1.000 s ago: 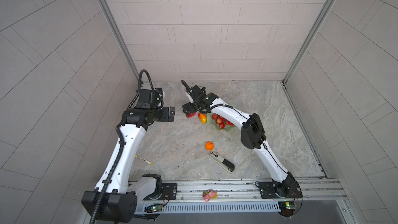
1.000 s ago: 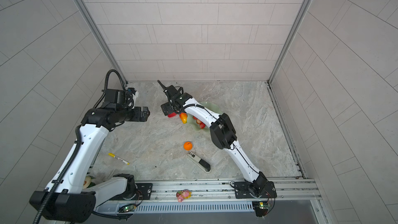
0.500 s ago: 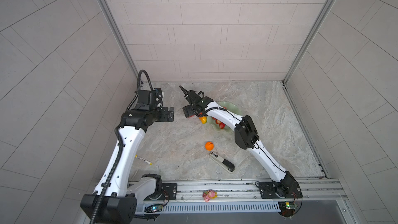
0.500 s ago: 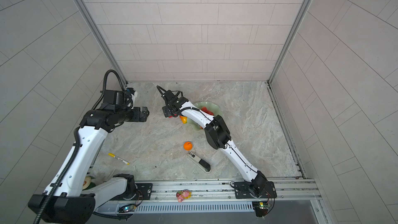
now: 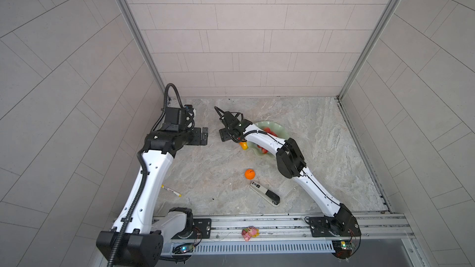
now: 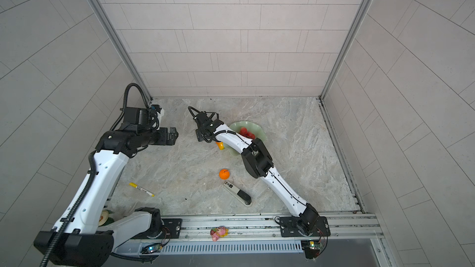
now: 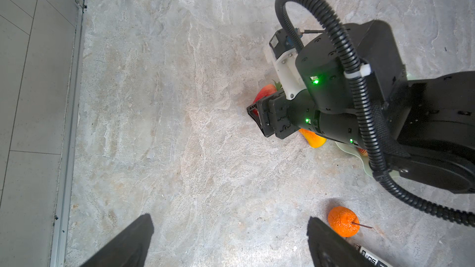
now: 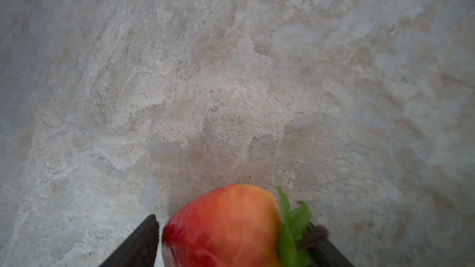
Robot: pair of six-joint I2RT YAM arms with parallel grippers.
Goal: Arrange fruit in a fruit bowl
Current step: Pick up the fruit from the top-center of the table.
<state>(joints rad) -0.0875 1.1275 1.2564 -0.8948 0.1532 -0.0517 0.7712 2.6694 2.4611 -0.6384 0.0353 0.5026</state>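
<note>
We see the right gripper [image 8: 235, 224] straddling the strawberry [image 7: 266, 91] on the table [image 5: 205, 175], just off the fruit bowl [image 5: 280, 129] on its mango [image 5: 243, 145] side; we can't tell if the fingers press it or sit loose. Grapes [image 5: 270, 132] are in the bowl, the mango is just beside its outer rim, and the orange [image 5: 250, 174] is well apart from it. Left gripper [image 7: 230, 218] is spread wide and empty, away from the bowl.
</note>
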